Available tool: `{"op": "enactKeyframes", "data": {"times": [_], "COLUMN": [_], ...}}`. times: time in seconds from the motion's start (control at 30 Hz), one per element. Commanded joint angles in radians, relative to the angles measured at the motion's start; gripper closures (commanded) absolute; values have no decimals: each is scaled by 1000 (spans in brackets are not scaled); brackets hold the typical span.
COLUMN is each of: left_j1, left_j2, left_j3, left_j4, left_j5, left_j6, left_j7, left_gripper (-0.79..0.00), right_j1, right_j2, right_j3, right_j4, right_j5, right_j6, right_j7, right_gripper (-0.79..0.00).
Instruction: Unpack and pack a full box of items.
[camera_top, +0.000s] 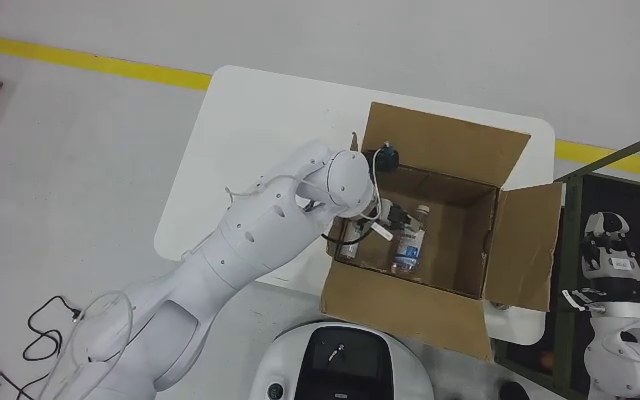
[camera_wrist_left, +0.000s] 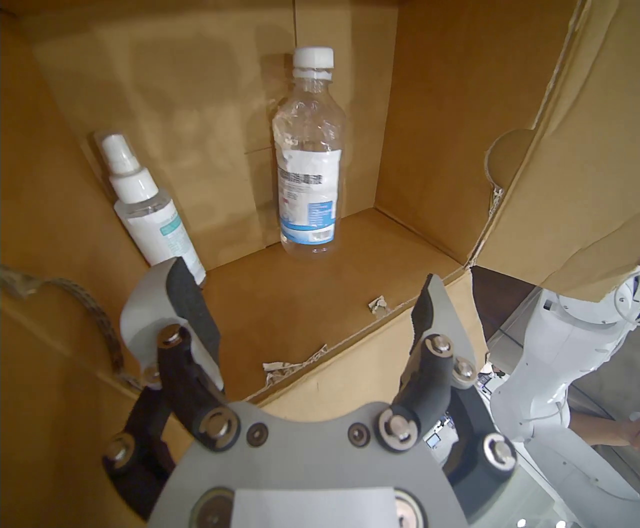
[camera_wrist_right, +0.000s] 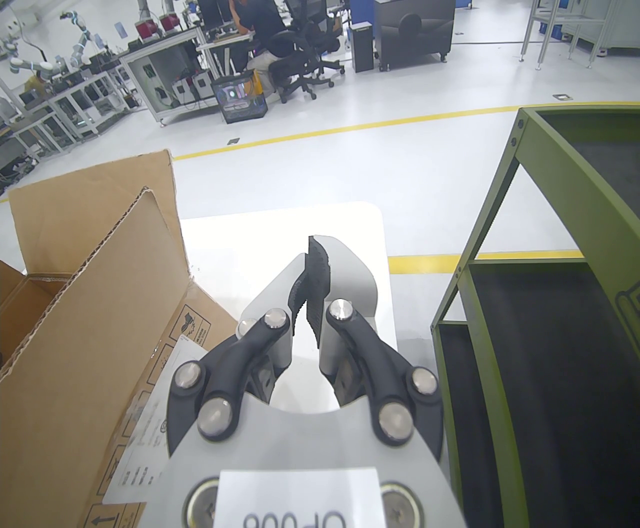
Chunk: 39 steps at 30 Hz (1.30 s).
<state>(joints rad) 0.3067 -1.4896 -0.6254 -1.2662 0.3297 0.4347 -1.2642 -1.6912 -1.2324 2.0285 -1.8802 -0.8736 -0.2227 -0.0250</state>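
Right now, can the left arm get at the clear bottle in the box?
Probably yes: the left gripper hangs open inside the box, nothing between it and the clear bottle; the spray bottle sits aside.

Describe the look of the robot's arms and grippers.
The left arm is a smooth, rounded white shell with thin cables. The left gripper and right gripper match: grey metal plate, black links with silver bolts, pale fingers with black ribbed pads, a white label.
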Motion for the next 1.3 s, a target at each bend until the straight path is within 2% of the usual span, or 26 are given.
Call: {"op": "enactKeyframes", "data": {"times": [0.0, 0.17, 0.3, 0.43, 0.6, 0.77, 0.87, 1.07, 1.27], "left_j1": [15, 72, 112, 145, 211, 262, 283, 323, 340], "left_j2": [10, 40, 72, 100, 119, 135, 142, 152, 160], "left_j3": [-27, -124, -180, -191, -236, -290, -323, -393, -416], "left_j4": [-27, -138, -265, -383, -496, -547, -563, -582, -600], "left_j5": [8, -11, 94, 303, 345, 353, 344, 272, 282], "left_j6": [-32, -139, -222, -182, -214, -266, -290, -315, -325], "left_j7": [23, 64, 74, 33, 44, 55, 54, 83, 78], "left_gripper": [-785, -785, -785, -785, -785, -785, -785, -785, -785], "right_j1": [0, 0, 1, 7, -9, -42, -60, -72, -72], "right_j2": [0, 0, 0, 1, 7, 23, 30, 33, 33], "right_j3": [0, 0, -1, 9, 40, 85, 85, 77, 77], "right_j4": [0, 0, 0, -21, -80, -149, -149, -130, -130], "right_j5": [0, 0, 4, 39, 17, -164, -301, -352, -352], "right_j6": [0, 0, 2, 5, 17, -8, -41, -67, -67], "right_j7": [0, 0, 1, 38, 147, 316, 343, 363, 363], "right_gripper": [0, 0, 0, 0, 0, 0, 0, 0, 0]}}
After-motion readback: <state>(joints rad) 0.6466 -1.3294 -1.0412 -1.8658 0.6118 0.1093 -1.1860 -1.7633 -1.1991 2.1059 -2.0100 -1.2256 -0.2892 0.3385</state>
